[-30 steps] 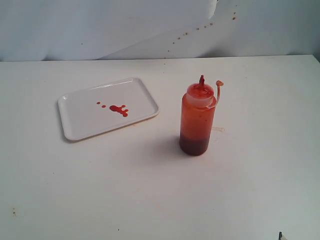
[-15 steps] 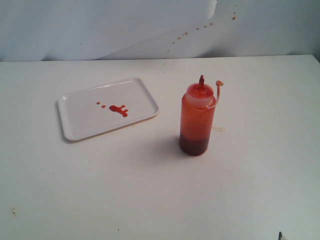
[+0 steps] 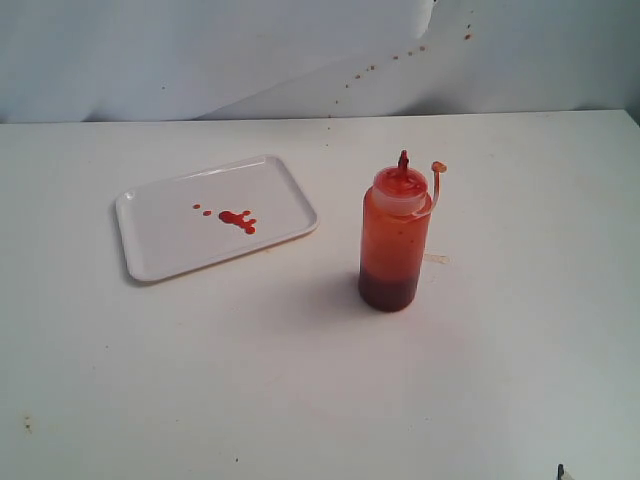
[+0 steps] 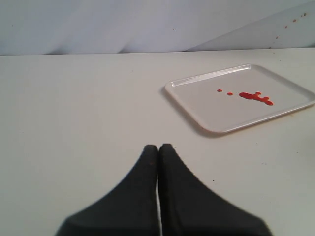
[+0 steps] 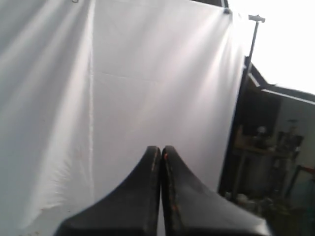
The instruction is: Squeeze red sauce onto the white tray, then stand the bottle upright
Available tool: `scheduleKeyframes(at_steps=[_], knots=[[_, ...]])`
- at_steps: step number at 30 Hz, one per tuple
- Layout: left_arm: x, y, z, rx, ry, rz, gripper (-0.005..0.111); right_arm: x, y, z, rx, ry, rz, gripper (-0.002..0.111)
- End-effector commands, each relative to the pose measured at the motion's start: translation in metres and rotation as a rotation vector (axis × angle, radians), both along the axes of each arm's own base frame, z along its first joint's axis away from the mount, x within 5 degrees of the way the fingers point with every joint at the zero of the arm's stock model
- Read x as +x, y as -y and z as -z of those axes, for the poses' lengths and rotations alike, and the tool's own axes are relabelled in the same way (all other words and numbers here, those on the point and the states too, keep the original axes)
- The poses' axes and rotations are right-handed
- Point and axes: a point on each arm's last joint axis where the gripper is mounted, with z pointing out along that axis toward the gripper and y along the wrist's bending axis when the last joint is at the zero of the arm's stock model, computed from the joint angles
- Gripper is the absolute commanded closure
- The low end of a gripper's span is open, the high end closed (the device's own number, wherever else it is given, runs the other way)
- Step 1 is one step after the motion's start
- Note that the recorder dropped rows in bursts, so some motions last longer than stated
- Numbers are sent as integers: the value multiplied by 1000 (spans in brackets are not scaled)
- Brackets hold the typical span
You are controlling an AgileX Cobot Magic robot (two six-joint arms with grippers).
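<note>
The exterior view is overlooking the table (image 3: 300, 400); the left wrist view, skimming low, is sharing the white tray (image 3: 160, 245) (image 4: 216, 115); the right wrist view is facing a curtain (image 5: 123, 88).

White table (image 3: 300, 400), a few faint specks on its surface. Directly on it: white tray (image 3: 165, 245) lying flat; bottle (image 3: 394, 245) standing upright nearby, not touching the tray.
</note>
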Motion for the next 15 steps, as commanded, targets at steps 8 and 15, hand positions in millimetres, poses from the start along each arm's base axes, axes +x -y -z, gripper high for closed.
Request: scheduleKeyframes(at_steps=[8, 15], knots=[[0, 0, 1, 2, 9, 6, 107, 41, -2, 188, 134, -149, -5, 108], [0, 0, 1, 2, 9, 6, 107, 55, -1, 255, 272, -264, -37, 108]])
